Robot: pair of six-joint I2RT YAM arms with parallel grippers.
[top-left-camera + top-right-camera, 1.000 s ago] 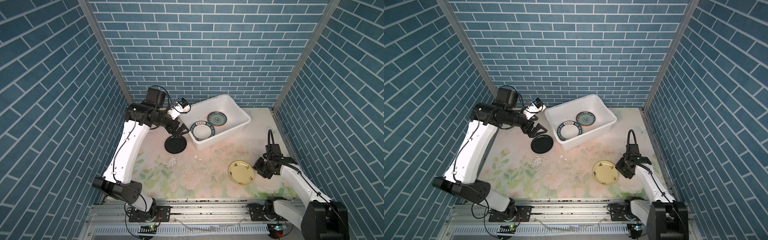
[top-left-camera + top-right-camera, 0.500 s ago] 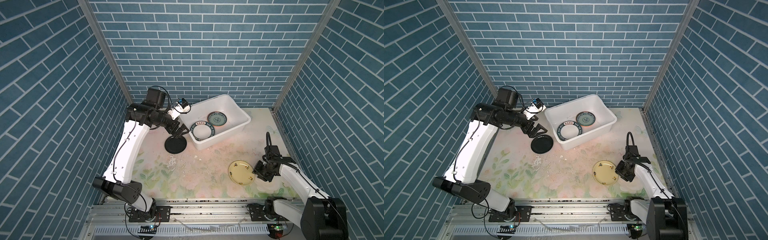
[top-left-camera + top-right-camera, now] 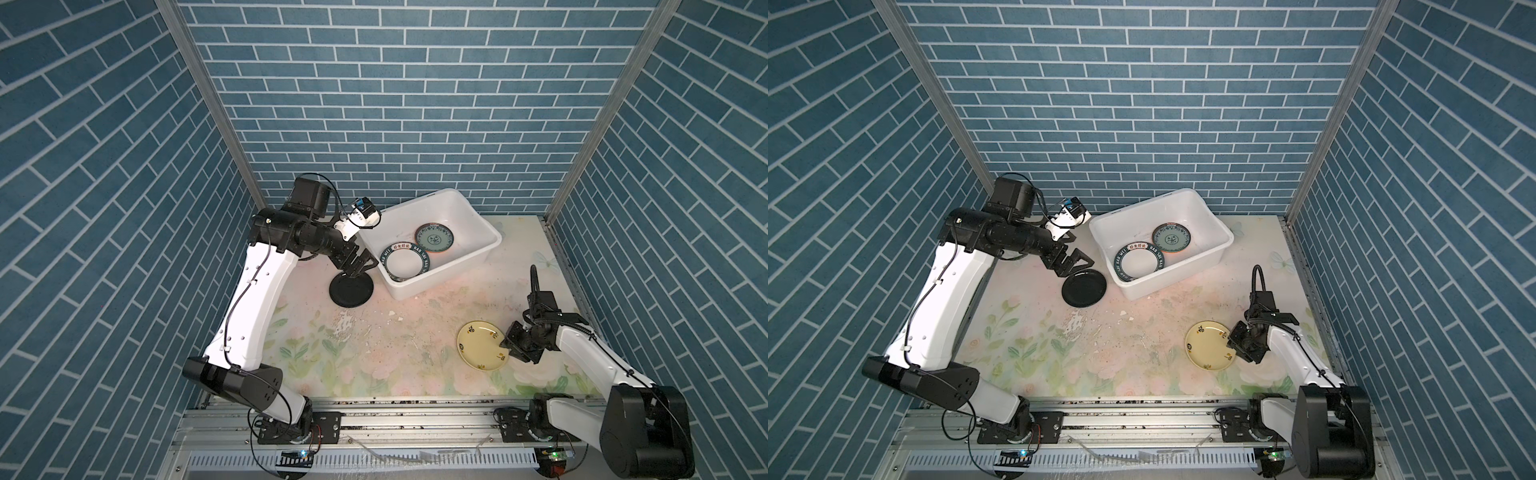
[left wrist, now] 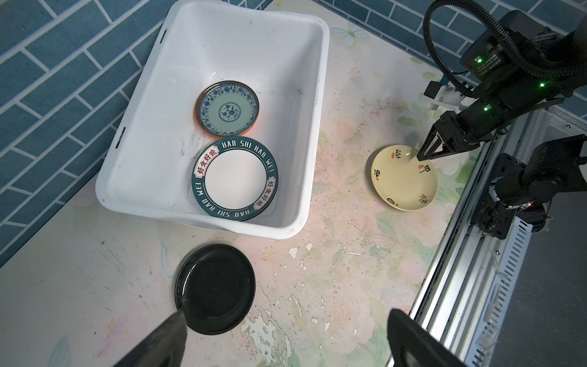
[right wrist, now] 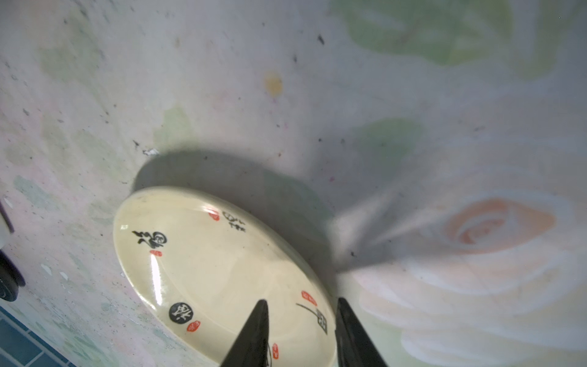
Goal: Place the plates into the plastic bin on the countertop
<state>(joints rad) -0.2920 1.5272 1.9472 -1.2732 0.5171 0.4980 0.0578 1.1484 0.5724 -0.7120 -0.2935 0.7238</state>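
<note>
The white plastic bin (image 3: 482,220) (image 3: 1214,220) (image 4: 152,127) stands at the back of the countertop (image 3: 395,353). It holds a teal patterned plate (image 3: 434,237) (image 4: 227,109) with an orange edge, and a white plate with a dark lettered rim (image 3: 402,266) (image 4: 235,182). A black plate (image 3: 351,291) (image 3: 1084,288) (image 4: 216,289) lies left of the bin, under my wide-open, empty left gripper (image 3: 357,266) (image 3: 1073,264) (image 4: 286,317). My right gripper (image 3: 505,345) (image 3: 1231,343) (image 5: 301,301) straddles the right rim of the cream-yellow plate (image 3: 482,345) (image 5: 206,263), jaws narrowed but apart.
A grey metal rail (image 3: 415,411) runs along the front edge and another (image 3: 561,266) along the right side. Chipped patches (image 3: 345,324) mark the countertop's middle. Blue tiled walls close in the left, back and right.
My right gripper has moved down onto the cream-yellow plate's rim and its jaws have narrowed a little. The left arm and all plates have stayed put.
</note>
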